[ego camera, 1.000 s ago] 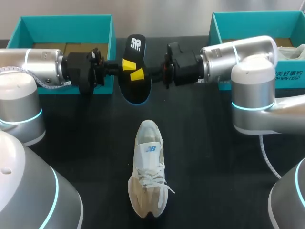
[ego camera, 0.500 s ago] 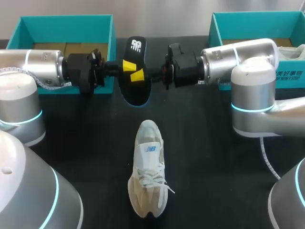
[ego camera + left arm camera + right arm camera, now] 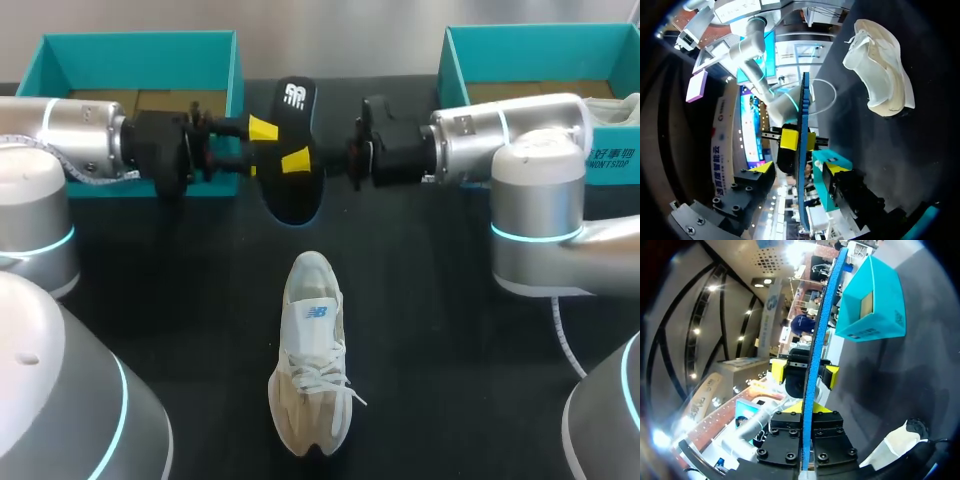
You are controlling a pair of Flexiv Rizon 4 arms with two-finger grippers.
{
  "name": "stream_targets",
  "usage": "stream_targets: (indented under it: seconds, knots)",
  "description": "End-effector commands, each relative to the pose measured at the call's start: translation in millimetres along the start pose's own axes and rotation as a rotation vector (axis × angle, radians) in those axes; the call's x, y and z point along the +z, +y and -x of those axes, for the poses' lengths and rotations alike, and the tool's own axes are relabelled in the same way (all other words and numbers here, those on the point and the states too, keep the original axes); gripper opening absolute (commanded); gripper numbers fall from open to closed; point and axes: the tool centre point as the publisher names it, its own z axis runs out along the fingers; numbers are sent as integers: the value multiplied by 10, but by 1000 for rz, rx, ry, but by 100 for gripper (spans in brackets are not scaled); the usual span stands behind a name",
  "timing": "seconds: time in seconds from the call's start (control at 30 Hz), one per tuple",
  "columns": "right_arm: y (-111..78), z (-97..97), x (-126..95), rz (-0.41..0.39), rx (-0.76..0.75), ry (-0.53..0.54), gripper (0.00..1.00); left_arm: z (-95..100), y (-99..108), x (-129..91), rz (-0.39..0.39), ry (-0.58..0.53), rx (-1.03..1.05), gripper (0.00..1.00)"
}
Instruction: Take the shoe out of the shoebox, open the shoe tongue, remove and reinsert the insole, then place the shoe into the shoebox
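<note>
Insole: we hold the black foam insole with a blue edge and a white logo (image 3: 290, 195) up off the worktop, in the air between our two grippers. From either wrist it appears edge-on, running lengthwise between the fingers.
Right gripper: our right gripper (image 3: 800, 140) is clenched on the insole. In the left wrist view its two yellow tips press against the foam from opposite sides.
Left gripper: our left gripper (image 3: 279, 144) is released. Its yellow tips straddle the insole, and the right wrist view shows a gap between them and the foam.
Sneaker: the white and beige mesh lace-up sneaker (image 3: 312, 355) stands on its sole on the black worktop (image 3: 430, 330), out of both boxes. It lies on our side of both grippers, below the held insole and apart from it. Its heel opening points toward the grippers and its toe toward us. The laces lie loose across the upper.
Shoebox: an open teal cardboard shoebox (image 3: 140, 45) sits on the far side of our left arm (image 3: 80, 140), behind the left gripper's wrist.
Second shoebox: another open teal cardboard box (image 3: 540, 40) sits on the far side of our right arm (image 3: 500, 130), behind the right gripper's wrist. We cannot tell which of the two boxes the sneaker belongs to.
Arms: both arms come in level from the sides, their grippers facing each other across the insole.
</note>
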Motion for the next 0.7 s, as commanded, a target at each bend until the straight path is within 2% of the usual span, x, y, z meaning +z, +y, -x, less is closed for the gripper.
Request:
stream_targets:
  seconds: [0.03, 0.27, 0.4, 0.43, 0.7]
  knots:
    - [-59, -39, -51, 11, -8, -11, 0, 37, -111, -214, 3, 47, -14, 100]
    - [-107, -63, -70, 2, -65, -51, 0, -109, -240, -534, 1, 210, -178, 100]
    - [-163, -65, -76, -1, -136, -107, 0, -168, -394, -672, -65, 333, -230, 100]
    - [-173, -61, -77, -1, -142, -134, 0, -168, -394, -672, -65, 333, -230, 100]
    - [-173, -61, -77, -1, -142, -134, 0, -168, -394, -672, -65, 333, -230, 100]
